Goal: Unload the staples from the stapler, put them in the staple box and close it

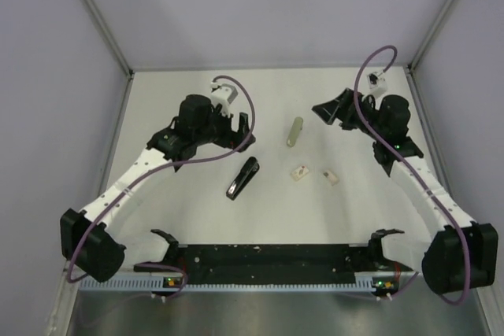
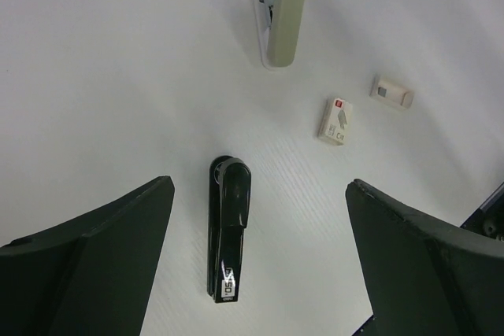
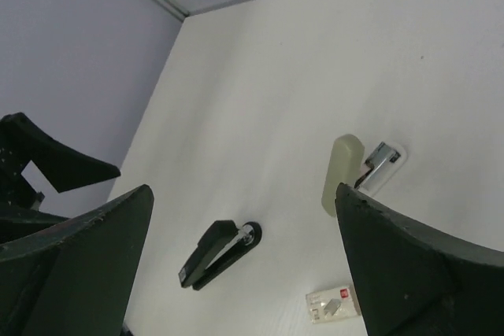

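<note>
The black stapler [image 1: 242, 178] lies closed on the white table, left of centre. In the left wrist view the stapler [image 2: 227, 230] sits below and between the two fingers, nearer the left one, with its label end toward the camera. My left gripper [image 1: 241, 131] hovers open behind it, and this gripper [image 2: 260, 185] holds nothing. My right gripper [image 1: 332, 108] hangs open at the back right, far from the stapler [image 3: 218, 254]; the right gripper [image 3: 244, 190] is empty too. No staples show; they are hidden.
A pale green stapler [image 1: 294, 132] lies behind the centre, partly opened with its metal rail showing [image 3: 381, 161]. Two small staple boxes [image 1: 300, 172] [image 1: 330, 178] sit right of the black stapler. A black base bar [image 1: 268, 257] runs along the near edge. Grey walls enclose the table.
</note>
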Robot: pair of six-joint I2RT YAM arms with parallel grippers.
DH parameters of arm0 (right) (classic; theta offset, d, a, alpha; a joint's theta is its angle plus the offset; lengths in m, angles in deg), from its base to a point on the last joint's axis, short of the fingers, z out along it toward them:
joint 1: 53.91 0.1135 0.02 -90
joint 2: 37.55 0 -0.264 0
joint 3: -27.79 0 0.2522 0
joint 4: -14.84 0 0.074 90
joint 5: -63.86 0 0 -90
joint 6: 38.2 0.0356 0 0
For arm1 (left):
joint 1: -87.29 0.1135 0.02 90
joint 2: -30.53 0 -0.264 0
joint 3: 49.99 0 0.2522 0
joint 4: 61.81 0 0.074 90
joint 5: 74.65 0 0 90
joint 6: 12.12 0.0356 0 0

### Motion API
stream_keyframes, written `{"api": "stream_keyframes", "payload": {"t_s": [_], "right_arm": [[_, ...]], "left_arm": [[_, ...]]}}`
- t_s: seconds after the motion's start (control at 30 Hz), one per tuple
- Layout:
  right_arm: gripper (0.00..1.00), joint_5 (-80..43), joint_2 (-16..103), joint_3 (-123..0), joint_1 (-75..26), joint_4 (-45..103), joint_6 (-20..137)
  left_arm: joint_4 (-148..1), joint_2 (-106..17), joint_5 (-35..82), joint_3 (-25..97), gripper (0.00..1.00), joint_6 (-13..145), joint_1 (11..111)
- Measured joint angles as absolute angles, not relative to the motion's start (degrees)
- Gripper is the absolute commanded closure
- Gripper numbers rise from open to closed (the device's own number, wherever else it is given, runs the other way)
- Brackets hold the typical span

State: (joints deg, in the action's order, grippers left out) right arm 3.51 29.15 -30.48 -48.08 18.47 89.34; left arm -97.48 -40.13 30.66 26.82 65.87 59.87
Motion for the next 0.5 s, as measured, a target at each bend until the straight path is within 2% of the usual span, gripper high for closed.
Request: {"api": "stream_keyframes", "payload": {"t_s": [0.2,0.5], "right_arm": [[0.01,-8.8,24.6,-39.9,-41.0,31.6,80.6],[0.01,-16.7,23.9,-38.8,-37.3,46.6,77.4]], "left_arm": [[-97.9,-40.4,20.6,23.3,0.05,67.0,54.5],[-98.6,-48.9,5.8,22.0,0.09,69.2,43.1]]}}
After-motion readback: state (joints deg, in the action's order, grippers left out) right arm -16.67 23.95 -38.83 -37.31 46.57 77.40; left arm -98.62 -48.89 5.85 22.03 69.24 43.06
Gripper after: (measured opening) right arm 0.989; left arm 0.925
